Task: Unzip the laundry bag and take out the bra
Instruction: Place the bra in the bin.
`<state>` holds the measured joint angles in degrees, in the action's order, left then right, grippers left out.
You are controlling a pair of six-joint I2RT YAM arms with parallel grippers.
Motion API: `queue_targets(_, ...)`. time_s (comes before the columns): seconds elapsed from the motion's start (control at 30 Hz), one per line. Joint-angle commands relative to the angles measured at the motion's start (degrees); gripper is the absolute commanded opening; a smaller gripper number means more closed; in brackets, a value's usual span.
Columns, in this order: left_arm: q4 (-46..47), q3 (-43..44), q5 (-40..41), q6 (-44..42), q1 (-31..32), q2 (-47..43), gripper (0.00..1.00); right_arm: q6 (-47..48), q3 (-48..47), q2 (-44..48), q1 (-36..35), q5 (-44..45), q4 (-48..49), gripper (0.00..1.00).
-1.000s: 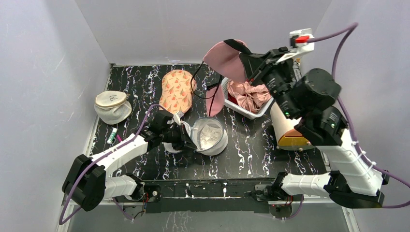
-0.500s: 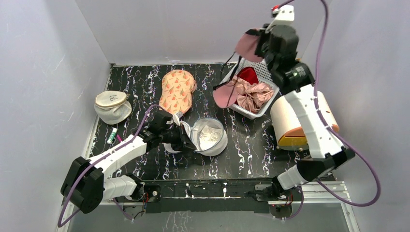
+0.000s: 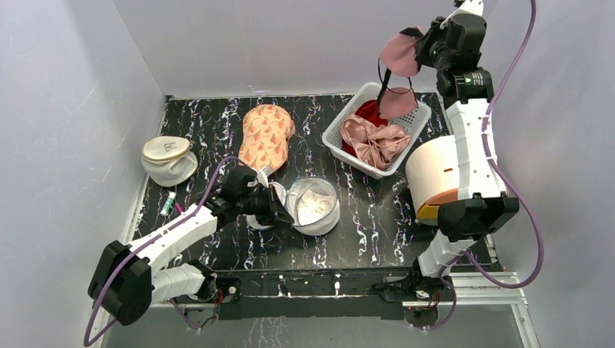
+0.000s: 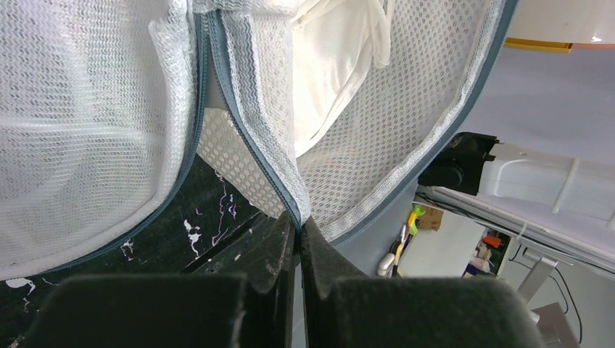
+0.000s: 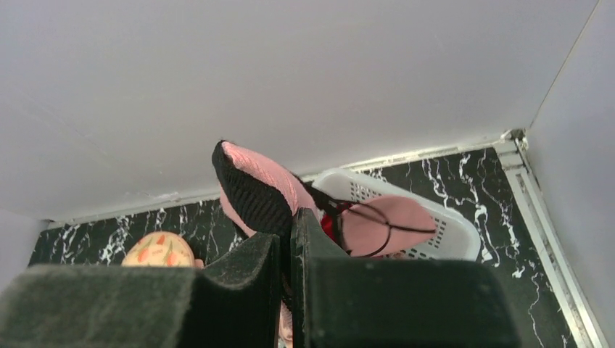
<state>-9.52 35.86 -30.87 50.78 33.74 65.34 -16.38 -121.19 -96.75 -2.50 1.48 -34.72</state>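
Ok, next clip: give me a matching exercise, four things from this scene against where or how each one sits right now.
Things:
1. laundry bag
2. pink and black garment
3. cream-topped mesh pouch
4. white basket

States:
A. hangs from the shut right pincer, over the basket
B. lies near the left edge of the table, untouched
C. holds a pink satin garment and a red cloth
D. open, rim pinched by the left pincer

Pairs: 1-D; 2-A; 3-B; 4-C

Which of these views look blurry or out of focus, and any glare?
Top external view: sharp, evenly lit, no obvious glare. Left wrist view: laundry bag mesh crisp, left gripper soft. Right wrist view: right gripper blurred up close, basket behind clearer.
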Motion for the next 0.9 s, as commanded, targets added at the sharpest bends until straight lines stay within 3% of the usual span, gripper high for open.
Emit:
queue_targets(0.0, -0.73, -0.45, -1.03, 0.62, 0.3, -2.34, 0.0, -2.52, 5.08, -0.62, 0.64, -5.19, 4.31, 0.0)
queue_targets(0.23, 0.22, -0.88, -1.29, 1.22, 0.28, -2.27, 0.0, -9.05, 28.76, 2.45, 0.83, -13.85, 15.92, 0.0)
queue_targets(0.53, 0.14, 0.13, -1.8, 0.81, 0.41, -1.45, 0.0, -3.09, 33.4, -1.95, 0.82, -6.01, 12.68, 0.0)
queue_targets(0.67, 0.72, -0.26, -1.89, 1.03, 0.37, -1.15, 0.0, -2.48, 33.83, -2.65, 0.67, -7.16, 11.69, 0.09)
queue_targets(0.87, 0.34, 0.23, -2.0, 0.92, 0.45, -0.9, 0.0, -2.78, 34.99, -2.57, 0.57, -8.32, 9.44, 0.42)
